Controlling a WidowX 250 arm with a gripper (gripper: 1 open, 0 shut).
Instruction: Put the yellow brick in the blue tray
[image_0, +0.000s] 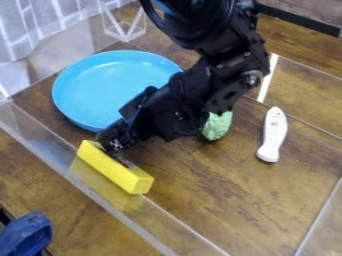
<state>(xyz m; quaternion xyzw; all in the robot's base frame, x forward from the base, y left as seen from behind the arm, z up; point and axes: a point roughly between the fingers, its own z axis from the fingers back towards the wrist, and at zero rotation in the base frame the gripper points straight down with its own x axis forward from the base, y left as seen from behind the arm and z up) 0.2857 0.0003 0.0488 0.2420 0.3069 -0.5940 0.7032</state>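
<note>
The yellow brick (114, 167) lies flat on the wooden table, just in front of the blue tray (104, 88), outside its rim. My black gripper (118, 137) hovers just above the brick's far end with its jaws open and nothing between them. The arm rises from there toward the upper middle of the view. The tray holds nothing that I can see. Any label on the brick is not visible from here.
A bumpy green gourd (215, 124) sits right of the arm, partly hidden by it. A white handle-shaped object (273, 135) lies further right. A clear plastic wall (54, 150) runs along the table's near left edge. Something blue (23, 234) shows at the bottom left corner.
</note>
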